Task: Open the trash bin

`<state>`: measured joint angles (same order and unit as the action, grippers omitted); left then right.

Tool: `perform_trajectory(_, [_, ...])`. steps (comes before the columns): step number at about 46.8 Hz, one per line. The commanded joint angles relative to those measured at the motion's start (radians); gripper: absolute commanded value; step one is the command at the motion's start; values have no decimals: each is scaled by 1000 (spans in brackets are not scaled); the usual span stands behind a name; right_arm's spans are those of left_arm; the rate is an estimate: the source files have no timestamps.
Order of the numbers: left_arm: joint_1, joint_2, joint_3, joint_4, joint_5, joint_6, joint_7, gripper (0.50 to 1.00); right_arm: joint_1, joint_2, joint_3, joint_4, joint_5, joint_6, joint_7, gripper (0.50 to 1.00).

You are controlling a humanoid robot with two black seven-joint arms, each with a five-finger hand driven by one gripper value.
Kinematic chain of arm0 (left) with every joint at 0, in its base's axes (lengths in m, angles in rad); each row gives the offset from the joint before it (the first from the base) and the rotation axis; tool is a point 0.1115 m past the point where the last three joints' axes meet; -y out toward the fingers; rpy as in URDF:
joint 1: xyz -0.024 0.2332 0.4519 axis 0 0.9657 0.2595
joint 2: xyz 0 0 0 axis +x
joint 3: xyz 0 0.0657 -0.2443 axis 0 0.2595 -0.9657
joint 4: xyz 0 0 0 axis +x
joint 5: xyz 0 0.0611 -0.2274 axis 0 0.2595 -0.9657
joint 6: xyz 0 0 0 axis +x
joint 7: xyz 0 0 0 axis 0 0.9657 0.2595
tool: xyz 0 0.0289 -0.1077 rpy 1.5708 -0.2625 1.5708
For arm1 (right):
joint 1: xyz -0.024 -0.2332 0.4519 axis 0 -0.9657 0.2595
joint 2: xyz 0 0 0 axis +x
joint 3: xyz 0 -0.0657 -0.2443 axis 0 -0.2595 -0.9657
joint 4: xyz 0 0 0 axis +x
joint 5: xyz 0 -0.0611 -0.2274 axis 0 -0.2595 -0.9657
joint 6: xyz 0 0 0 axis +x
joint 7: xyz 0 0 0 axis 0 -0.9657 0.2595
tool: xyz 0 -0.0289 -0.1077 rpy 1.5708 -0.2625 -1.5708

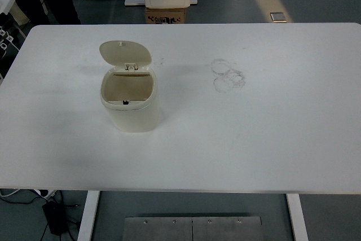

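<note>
open trash bin alone on the white table, bare surface on every side

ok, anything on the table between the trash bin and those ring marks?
Nothing: in the head view, only bare table lies between the trash bin and the ring marks.

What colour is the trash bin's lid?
Cream, matching the body; the lid of the trash bin stands open in the head view.
</note>
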<state>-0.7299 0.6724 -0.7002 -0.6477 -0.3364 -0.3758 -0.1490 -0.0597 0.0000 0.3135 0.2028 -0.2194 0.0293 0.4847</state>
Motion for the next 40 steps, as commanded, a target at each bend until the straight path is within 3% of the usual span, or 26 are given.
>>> perform_trajectory(1, [12,-4,-1,0,-4,0,0,1000,0,0,-1,0,0,0,0,991])
perform_trajectory(40, [20,-22,2,-1,11,3,2,1000,-5,0,-1,1,0,-2,8,991])
